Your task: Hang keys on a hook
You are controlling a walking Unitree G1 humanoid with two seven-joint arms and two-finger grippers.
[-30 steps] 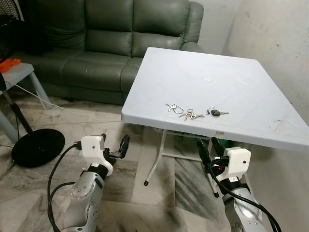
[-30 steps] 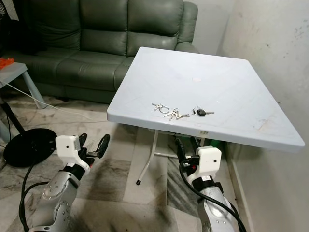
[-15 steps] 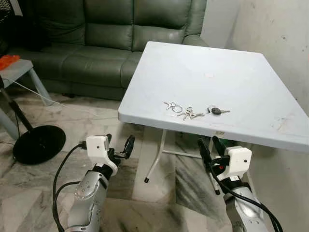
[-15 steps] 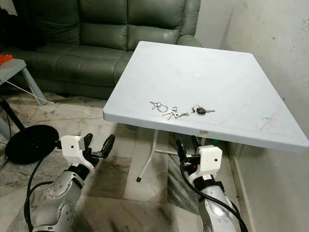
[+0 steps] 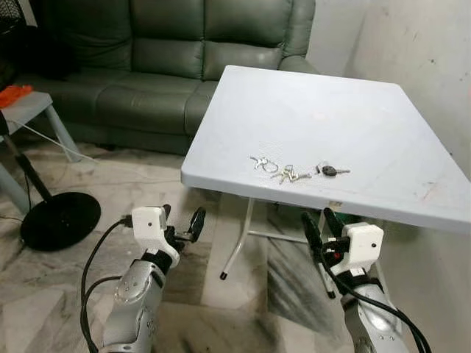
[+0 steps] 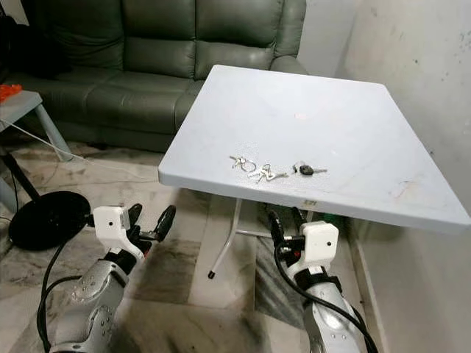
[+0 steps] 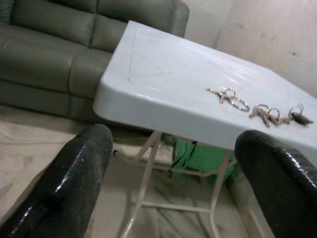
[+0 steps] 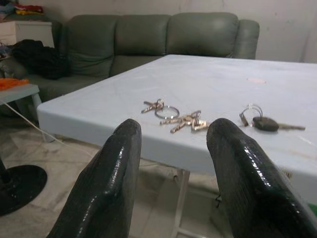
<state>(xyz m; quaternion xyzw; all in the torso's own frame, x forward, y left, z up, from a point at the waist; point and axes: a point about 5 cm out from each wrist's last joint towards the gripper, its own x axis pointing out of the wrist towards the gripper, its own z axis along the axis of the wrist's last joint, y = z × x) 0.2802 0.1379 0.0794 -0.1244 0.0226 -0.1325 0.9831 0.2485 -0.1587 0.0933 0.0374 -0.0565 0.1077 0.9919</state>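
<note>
Green sofa [image 5: 176,66] behind white table [image 5: 353,110]

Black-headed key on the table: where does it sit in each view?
Left eye: black-headed key, rightmost of three key sets near the table's front edge.
Right eye: same spot, rightmost.
Left wrist: far end of the row.
Right wrist: past the gripper's finger, on the tabletop.
Shared landmark: white table, with the middle key bunch beside the key.

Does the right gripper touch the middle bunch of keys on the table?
Apart. In the left eye view the right gripper hangs below the table edge, short of the middle keys.
</note>
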